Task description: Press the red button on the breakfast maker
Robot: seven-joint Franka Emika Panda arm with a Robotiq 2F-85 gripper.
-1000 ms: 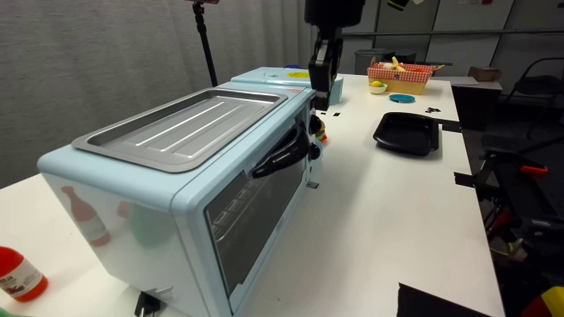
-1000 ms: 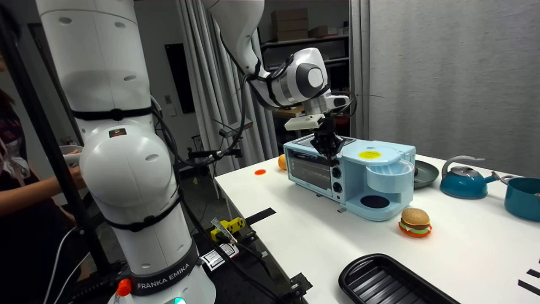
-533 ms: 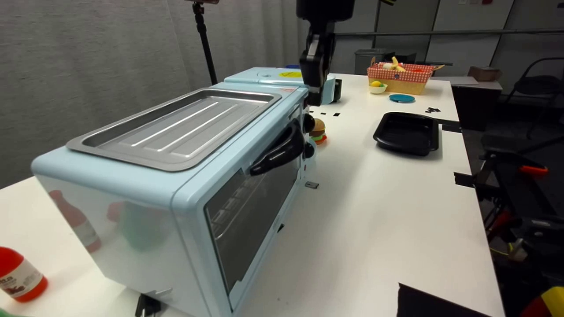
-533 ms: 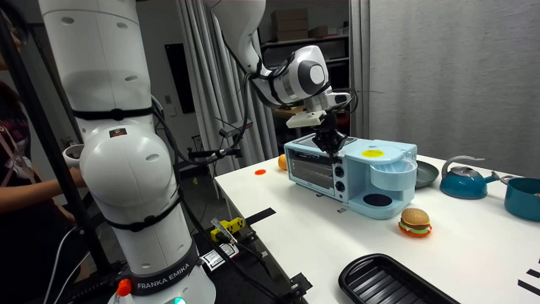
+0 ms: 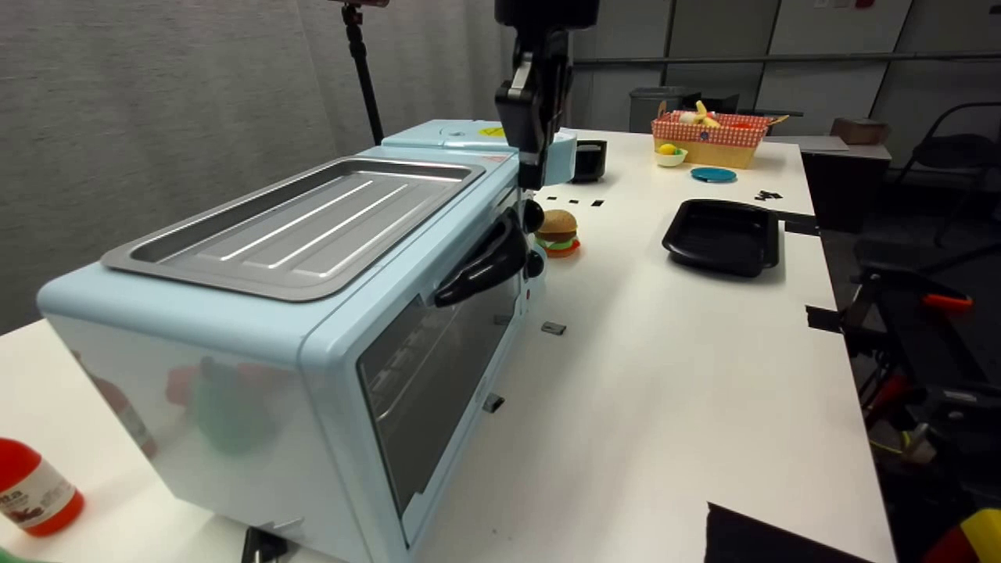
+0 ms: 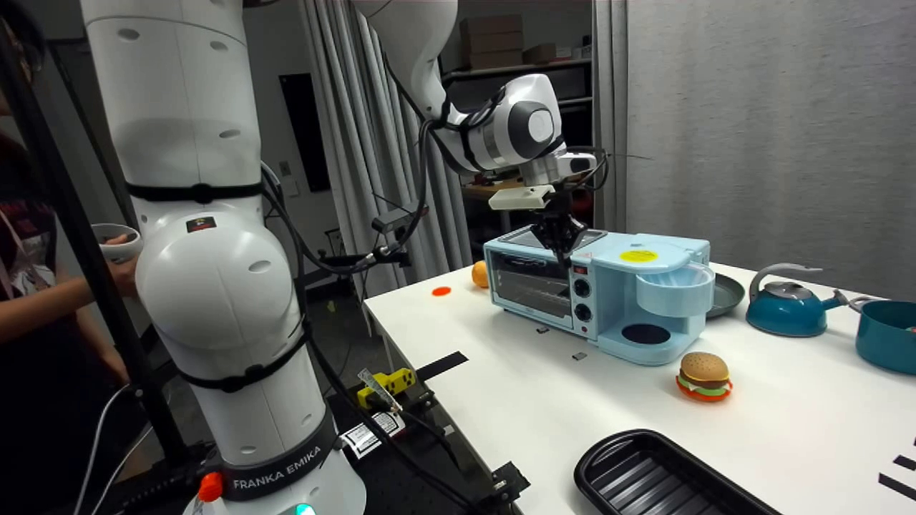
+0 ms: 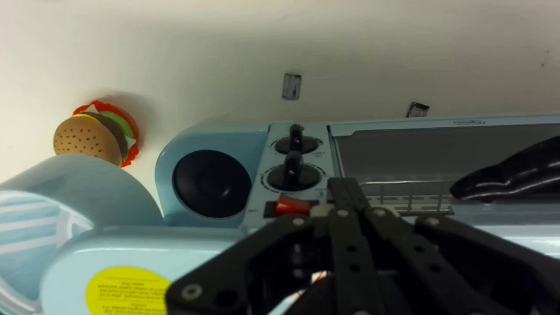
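Observation:
The pale-blue breakfast maker (image 5: 227, 422) stands on the white table in both exterior views (image 6: 608, 300). Its front panel has two black knobs and a red button (image 7: 291, 205) above them; the button also shows in an exterior view (image 6: 581, 270). A black curved handle (image 5: 485, 266) crosses the glass door. My gripper (image 7: 343, 181) is shut and empty, pointing down. In the wrist view its joined fingertips are just beside the red button, on the door side. In an exterior view the gripper (image 5: 532, 176) is at the panel's upper front edge. I cannot tell whether it touches.
A toy burger (image 6: 705, 377) sits near the appliance's coffee end. A black tray (image 5: 723, 234) lies in front. A blue kettle (image 6: 791, 307) and pot (image 6: 887, 336) stand further along. A red bottle (image 5: 39, 489) stands by the oven end.
The gripper has moved toward the back of the table, and the breakfast maker has slid back with it. Tape marks and the burger are now less covered. The gripper stays shut.

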